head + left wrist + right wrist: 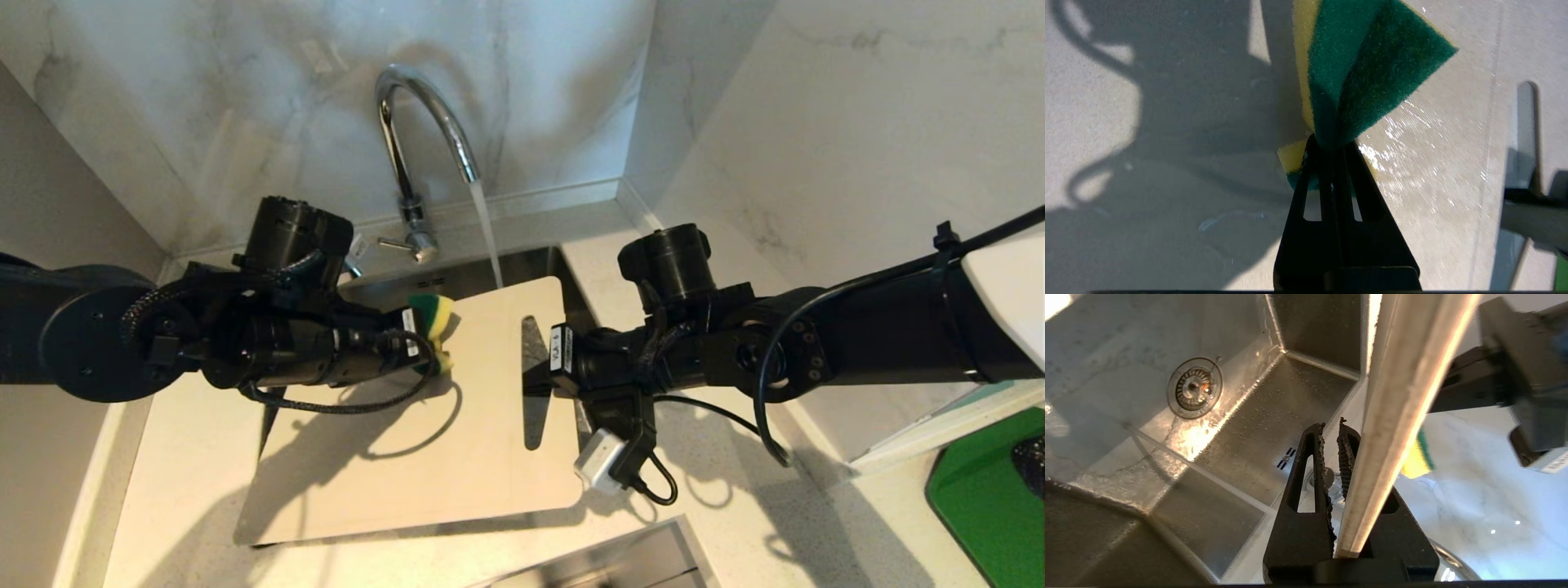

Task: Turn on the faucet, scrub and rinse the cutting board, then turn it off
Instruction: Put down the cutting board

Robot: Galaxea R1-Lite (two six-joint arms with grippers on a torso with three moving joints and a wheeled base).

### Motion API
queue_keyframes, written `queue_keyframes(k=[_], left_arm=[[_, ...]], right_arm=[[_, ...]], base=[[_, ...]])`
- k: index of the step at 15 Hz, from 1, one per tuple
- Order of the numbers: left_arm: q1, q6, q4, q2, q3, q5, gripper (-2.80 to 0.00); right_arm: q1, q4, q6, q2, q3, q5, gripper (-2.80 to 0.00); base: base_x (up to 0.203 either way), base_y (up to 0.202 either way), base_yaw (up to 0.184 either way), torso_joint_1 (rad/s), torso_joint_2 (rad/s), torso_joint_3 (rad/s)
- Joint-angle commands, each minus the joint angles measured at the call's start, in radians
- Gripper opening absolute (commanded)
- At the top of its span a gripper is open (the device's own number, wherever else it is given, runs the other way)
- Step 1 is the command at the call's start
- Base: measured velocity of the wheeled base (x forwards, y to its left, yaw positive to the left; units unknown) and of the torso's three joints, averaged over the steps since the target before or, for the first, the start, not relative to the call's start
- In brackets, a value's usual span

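Water runs from the chrome faucet (418, 139) onto the top edge of the cream cutting board (424, 441), which slants over the sink (522, 265). My right gripper (540, 377) is shut on the board's right edge beside its slot handle (535, 416). In the right wrist view the board's thin edge (1404, 400) passes through that gripper (1331, 433). My left gripper (420, 343) is shut on a yellow and green sponge (433, 322) at the board's upper left. In the left wrist view the pinched sponge (1367, 69) sticks out past the gripper (1331, 143) over the wet board (1433, 171).
The faucet's side lever (398, 243) points left near its base. The steel sink basin (1257, 428) with its drain (1195, 387) lies below the board. A dark green board (980, 498) lies on the counter at the right. Marble walls close in behind and to the right.
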Motion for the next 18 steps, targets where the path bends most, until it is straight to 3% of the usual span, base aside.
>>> queue_keyframes(k=[1,8,18], left_arm=[[0.015,0.003,-0.006,0.039,-0.002,-0.002,-2.8],[0.135,0.028,0.002,0.05,-0.002,-0.013,-2.8],[0.469,0.108,-0.049,0.013,0.194,-0.247,-2.8]], right_arm=[[0.004,-0.001,-0.015,-0.012,0.006,0.006,-2.8],[0.004,-0.001,-0.015,-0.019,0.006,0.007,-2.8],[0.004,-0.001,-0.007,-0.023,0.006,0.007,-2.8]], base=[[0.0,0.0,0.0,0.0,0.0,0.0],[0.0,0.0,0.0,0.0,0.0,0.0],[0.0,0.0,0.0,0.0,0.0,0.0]])
